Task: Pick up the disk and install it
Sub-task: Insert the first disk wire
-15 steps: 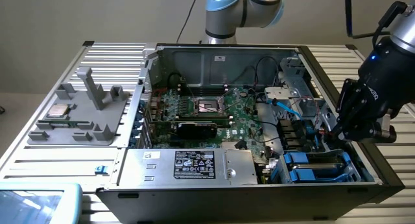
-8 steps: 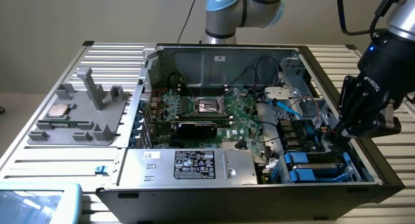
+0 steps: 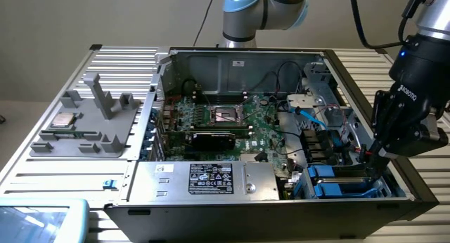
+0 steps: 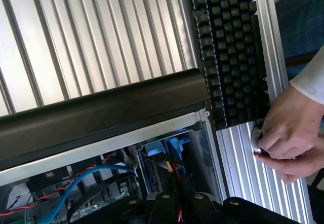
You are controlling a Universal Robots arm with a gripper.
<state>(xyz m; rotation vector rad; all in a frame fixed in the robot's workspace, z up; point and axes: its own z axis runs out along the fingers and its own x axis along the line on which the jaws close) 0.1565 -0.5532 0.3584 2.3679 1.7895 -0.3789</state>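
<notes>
Grey fixture plate (image 3: pixel 84 137) near left edge of bench (image 3: pixel 42 174) in exterior view, small chip (image 3: pixel 63 120) on it. Open computer case (image 3: pixel 246 61) mid-bench; grey stickered box (image 3: pixel 211 178) along its front wall. Disk (image 3: pixel 339 189) low in drive bay, case's front-right corner, blue rails showing. Gripper (image 3: pixel 374 164) just above it, fingers closed, contact unclear. Wrist view: keyboard (image 4: pixel 230 46) beyond case, person's hand (image 4: pixel 288 133) on bench beside it.
</notes>
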